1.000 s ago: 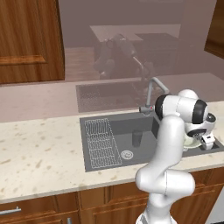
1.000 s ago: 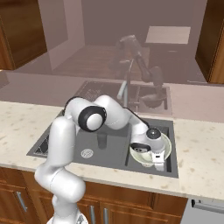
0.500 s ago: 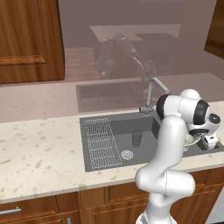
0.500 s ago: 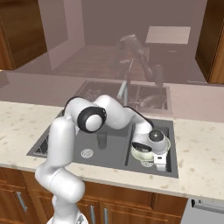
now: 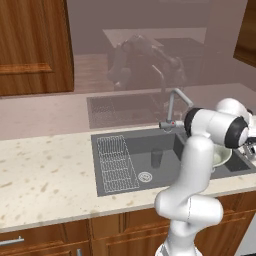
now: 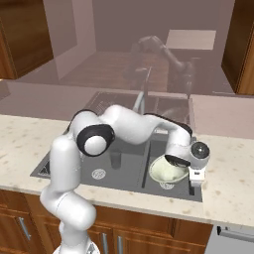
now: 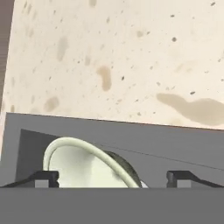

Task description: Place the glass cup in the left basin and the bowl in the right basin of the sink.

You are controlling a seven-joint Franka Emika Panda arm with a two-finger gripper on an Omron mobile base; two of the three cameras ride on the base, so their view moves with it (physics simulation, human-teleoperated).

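2 items sit in the sink (image 5: 115, 190), each in its own half. The glass cup (image 5: 157, 158) stands upright on the floor of the left basin (image 5: 140, 150), just beside the wire rack (image 5: 116, 162) and near the round drain (image 5: 145, 176), so it looks settled where the task wants it. The bowl (image 6: 168, 171) lies in the right basin (image 6: 171, 187), tilted, with its rim leaning against the basin wall rather than flat on its base; the narrow basin likely leaves it no room to lie level.

The gripper (image 7: 112, 177) hangs over the right basin with its fingers (image 7: 43, 178) spread wide on either side of the bowl's rim and not pressing on it, so the bowl reads as released. In the hand view the speckled surface (image 7: 131, 61) lies beyond the sink's edge, since the hand points outward across the basin. The faucet (image 5: 172, 107) stands behind the divider, apart from the arm.

Both placements look done; lifting the hand straight up would avoid knocking the tilted bowl.
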